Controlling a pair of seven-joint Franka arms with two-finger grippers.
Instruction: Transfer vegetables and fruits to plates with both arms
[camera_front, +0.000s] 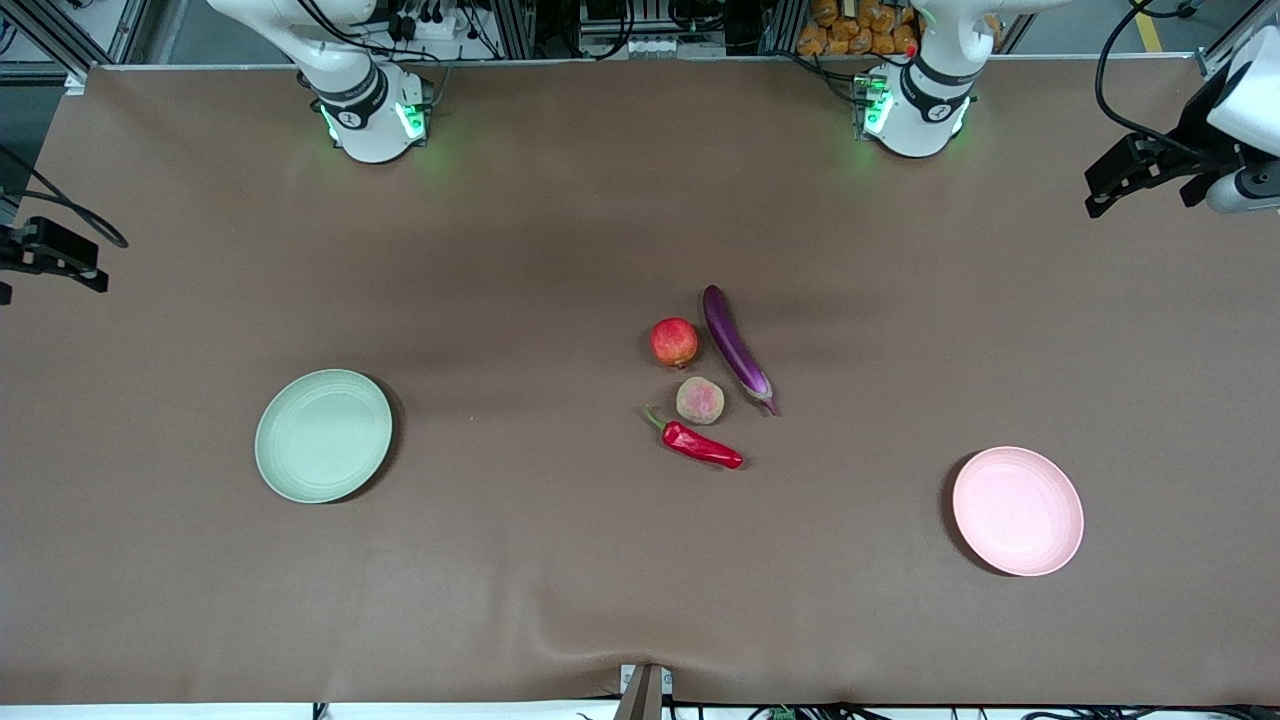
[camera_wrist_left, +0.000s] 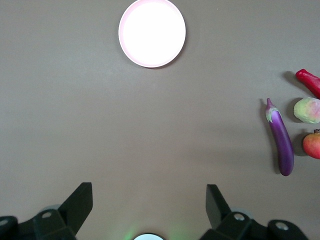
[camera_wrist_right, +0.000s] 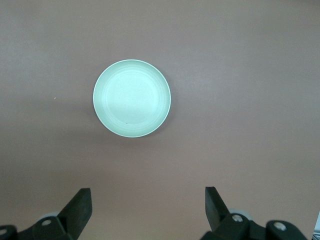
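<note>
A purple eggplant (camera_front: 737, 347), a red-orange pomegranate-like fruit (camera_front: 675, 342), a pink-and-tan peach-like fruit (camera_front: 700, 400) and a red chili pepper (camera_front: 700, 443) lie close together mid-table. The pale green plate (camera_front: 323, 435) is bare toward the right arm's end. The pale pink plate (camera_front: 1018, 510) is bare toward the left arm's end. My left gripper (camera_wrist_left: 150, 192) is open and empty, high over bare table, with the pink plate (camera_wrist_left: 152, 33) and eggplant (camera_wrist_left: 281, 137) in its view. My right gripper (camera_wrist_right: 148, 195) is open and empty, high over the table, with the green plate (camera_wrist_right: 132, 98) in its view.
The table is covered by a brown cloth (camera_front: 560, 580). The arms' green-lit bases (camera_front: 372, 115) (camera_front: 912, 108) stand along its edge farthest from the front camera. Black gripper parts show at the front view's two side edges (camera_front: 1125, 180) (camera_front: 55, 255).
</note>
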